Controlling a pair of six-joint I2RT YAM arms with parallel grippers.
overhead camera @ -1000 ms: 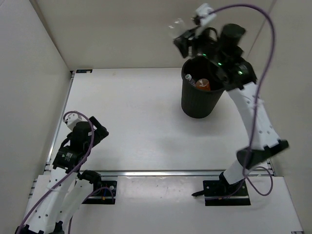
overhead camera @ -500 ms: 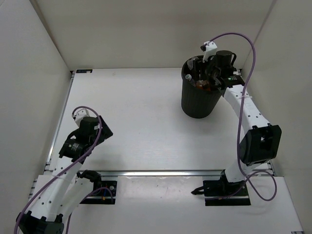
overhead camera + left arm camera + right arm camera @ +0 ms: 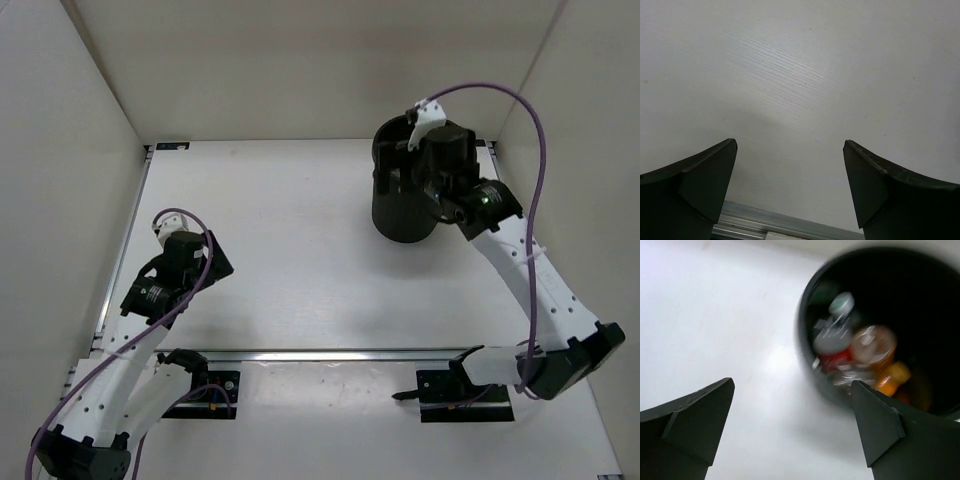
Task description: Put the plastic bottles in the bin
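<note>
The black bin [image 3: 400, 215] stands at the far right of the table. In the right wrist view, blurred, the bin [image 3: 812, 305] holds several plastic bottles: a clear one with a red label [image 3: 832, 352], an orange-filled one [image 3: 871, 344] and an orange cap [image 3: 895, 374]. My right gripper [image 3: 402, 158] hangs above the bin's rim, and its jaws [image 3: 792, 384] stand wide open with nothing between them. From above, the arm hides the bottles. At the near left, my left gripper [image 3: 212, 267] is low over bare table, open and empty [image 3: 790, 144].
White walls enclose the table on the left, back and right. An aluminium rail [image 3: 330, 353] runs along the near edge; it also shows as the rail [image 3: 770, 225] under the left fingers. Purple cables [image 3: 540, 190] loop off both wrists.
The right gripper came down from high above the bin with a clear bottle, opened over the bin and now holds nothing. The left arm shifted slightly.
</note>
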